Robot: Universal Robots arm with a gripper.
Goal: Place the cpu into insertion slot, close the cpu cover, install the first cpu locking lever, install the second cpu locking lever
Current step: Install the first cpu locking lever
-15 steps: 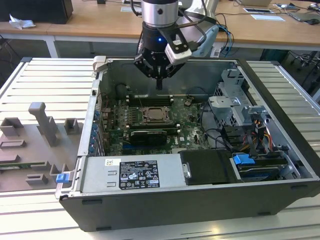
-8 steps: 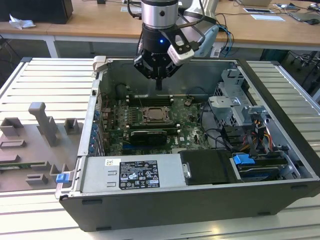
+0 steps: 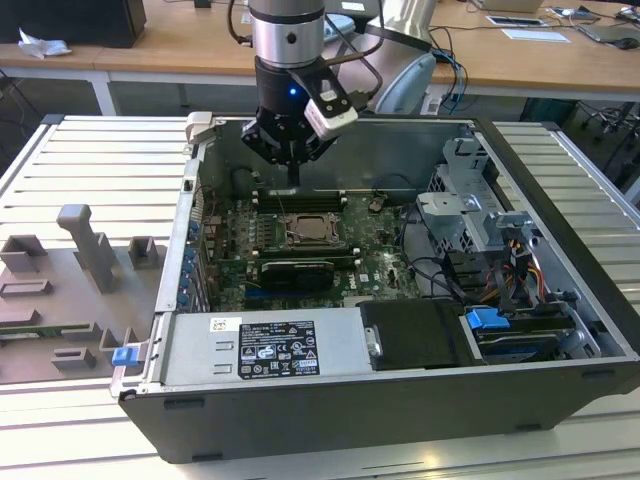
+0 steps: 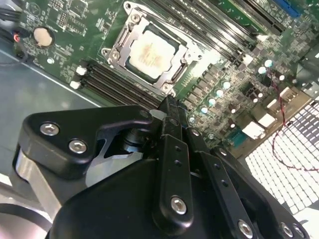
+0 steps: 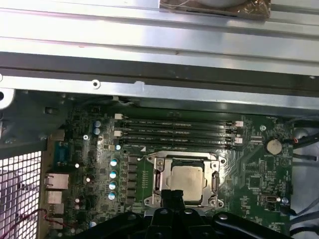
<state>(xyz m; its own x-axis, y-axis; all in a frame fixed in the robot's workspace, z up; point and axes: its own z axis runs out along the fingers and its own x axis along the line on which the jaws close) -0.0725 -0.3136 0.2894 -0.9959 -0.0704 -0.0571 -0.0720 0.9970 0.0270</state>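
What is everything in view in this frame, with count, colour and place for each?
computer case: one, dark grey, open, on the table
table: one, silver, slatted, under the case
motherboard: one, green, inside the case
cpu: one, silvery-beige, seated on the motherboard
cpu cover: one, silver, framing the cpu
memory slots: about eight, black, on both sides of the cover
power supply: one, silver, case side nearest the exterior camera
fixture: one, grey, exterior view's left
arm: one, silver, above the case
tool: one, black, shut, over the memory slots
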